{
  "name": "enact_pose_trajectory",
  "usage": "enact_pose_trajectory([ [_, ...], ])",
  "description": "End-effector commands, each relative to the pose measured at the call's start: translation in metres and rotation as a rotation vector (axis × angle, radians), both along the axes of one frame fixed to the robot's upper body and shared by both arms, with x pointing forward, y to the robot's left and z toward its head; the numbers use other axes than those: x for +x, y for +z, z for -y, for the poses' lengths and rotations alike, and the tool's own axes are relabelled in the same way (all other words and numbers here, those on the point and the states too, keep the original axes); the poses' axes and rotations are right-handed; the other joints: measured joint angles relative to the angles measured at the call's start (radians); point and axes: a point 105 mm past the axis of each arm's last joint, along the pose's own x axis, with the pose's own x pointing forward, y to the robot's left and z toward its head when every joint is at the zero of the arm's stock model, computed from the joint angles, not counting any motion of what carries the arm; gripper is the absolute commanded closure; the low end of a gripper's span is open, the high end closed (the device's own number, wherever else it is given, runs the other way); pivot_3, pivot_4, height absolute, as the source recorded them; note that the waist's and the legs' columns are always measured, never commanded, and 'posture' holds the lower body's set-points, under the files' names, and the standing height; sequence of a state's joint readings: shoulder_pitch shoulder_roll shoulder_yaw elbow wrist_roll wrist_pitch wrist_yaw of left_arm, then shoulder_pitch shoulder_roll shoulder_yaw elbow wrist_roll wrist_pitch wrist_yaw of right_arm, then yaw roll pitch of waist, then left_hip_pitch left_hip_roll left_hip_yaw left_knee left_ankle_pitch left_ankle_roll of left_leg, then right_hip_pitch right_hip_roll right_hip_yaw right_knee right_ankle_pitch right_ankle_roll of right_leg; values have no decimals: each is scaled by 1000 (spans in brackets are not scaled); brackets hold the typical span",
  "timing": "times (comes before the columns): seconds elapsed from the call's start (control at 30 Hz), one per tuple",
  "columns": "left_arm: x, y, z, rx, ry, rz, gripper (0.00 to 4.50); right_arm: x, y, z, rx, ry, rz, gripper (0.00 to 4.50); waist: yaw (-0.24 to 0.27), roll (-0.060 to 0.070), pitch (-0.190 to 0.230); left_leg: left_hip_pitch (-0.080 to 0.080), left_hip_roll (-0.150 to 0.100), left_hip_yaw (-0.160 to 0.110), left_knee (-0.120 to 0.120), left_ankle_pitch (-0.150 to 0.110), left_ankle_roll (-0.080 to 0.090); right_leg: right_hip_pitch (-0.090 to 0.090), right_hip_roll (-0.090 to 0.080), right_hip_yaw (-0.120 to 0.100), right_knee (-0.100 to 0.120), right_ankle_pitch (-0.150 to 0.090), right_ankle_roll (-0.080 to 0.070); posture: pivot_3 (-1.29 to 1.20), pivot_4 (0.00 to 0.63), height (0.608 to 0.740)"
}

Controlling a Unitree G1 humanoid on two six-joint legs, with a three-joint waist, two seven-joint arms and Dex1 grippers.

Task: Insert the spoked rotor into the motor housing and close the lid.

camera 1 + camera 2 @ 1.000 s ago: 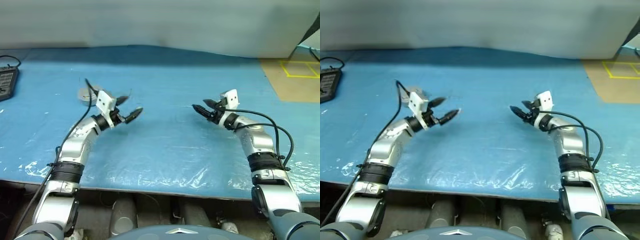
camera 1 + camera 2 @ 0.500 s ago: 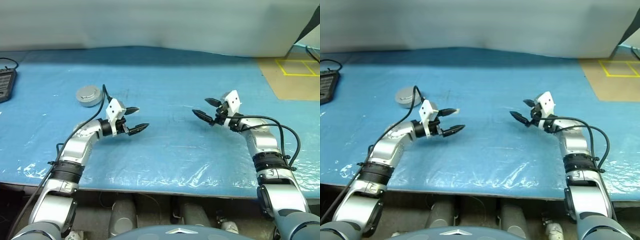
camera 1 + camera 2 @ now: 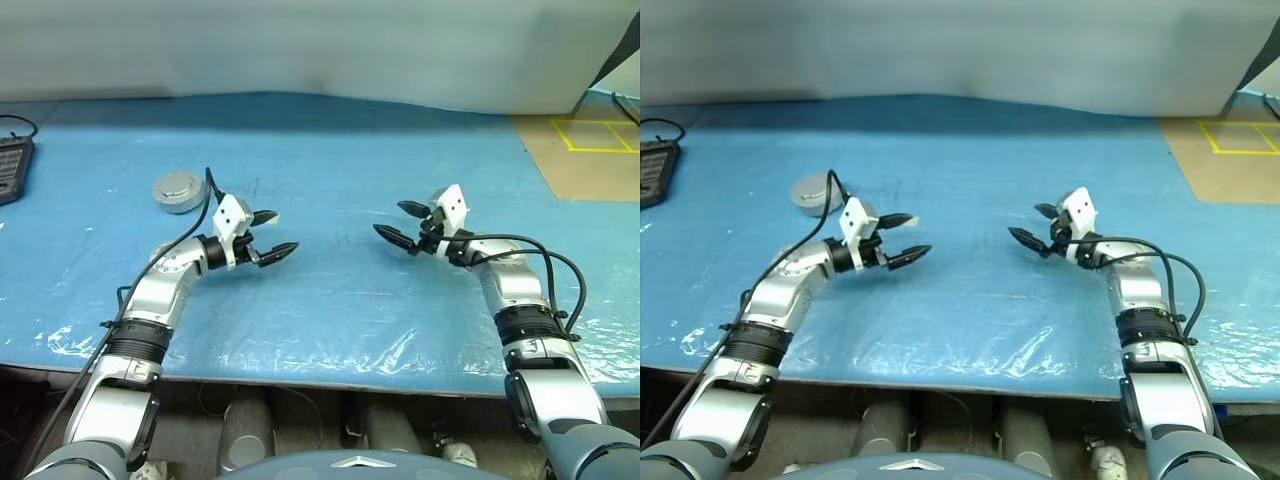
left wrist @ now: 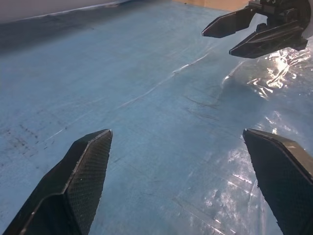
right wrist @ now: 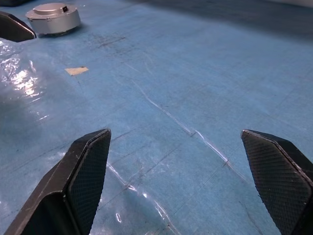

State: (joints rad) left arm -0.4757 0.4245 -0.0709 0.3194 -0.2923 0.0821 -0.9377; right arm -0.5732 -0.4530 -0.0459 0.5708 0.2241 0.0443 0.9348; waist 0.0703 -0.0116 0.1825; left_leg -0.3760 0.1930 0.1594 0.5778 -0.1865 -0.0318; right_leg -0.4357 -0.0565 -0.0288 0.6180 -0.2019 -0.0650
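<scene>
— Motor housing [image 3: 178,191], lid [image 5: 52,9] on top: sits closed on the blue table cover [image 3: 330,150], upper left of the left eye frame, plain grey face up with a small dark mark at centre. Looks like one round silver-grey can; cannot tell what lies inside.

— And the pincers?

— Left gripper [image 3: 270,233]: fingers spread wide, holding nothing, hovering at centre-left of the frame, below and right of the housing, near it but apart. Right gripper [image 3: 397,223]: fingers also well apart, empty, at centre-right of the frame. Tips point toward each other across a bare stretch of blue cover, well apart.

— From the wrists?

— Left wrist view: own two fingertips [image 4: 85,161] far apart at the lower corners, right gripper at upper right above crinkled clear plastic. Right wrist view: own fingertips [image 5: 88,166] equally wide, housing at upper left, a small scrap of tan tape [image 5: 77,71] below it on the cover.

— Anything else?

— Dark keypad-like device [image 3: 12,165] at far left edge; tan surface with yellow lines [image 3: 590,135] at upper right.
</scene>
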Motion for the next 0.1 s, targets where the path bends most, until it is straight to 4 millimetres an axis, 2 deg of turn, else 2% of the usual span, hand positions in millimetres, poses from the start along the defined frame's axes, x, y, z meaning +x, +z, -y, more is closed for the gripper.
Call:
enact_pose_trajectory([
  [0.03, 3, 12, 0, -13, 7, 53, 0, 0, 12, -7, 6, 21, 50, 57, 0, 0, 0, 0, 0, 0, 0, 0, 0, 0, 0, 0, 0, 0, 0, 0, 150, 740],
  [0.1, 4, 12, 1, -13, 7, 55, 0, -2, 12, -10, 11, 26, 49, 57, 0, 0, 0, 0, 0, 0, 0, 0, 0, 0, 0, 0, 0, 0, 0, 0, 150, 740],
])
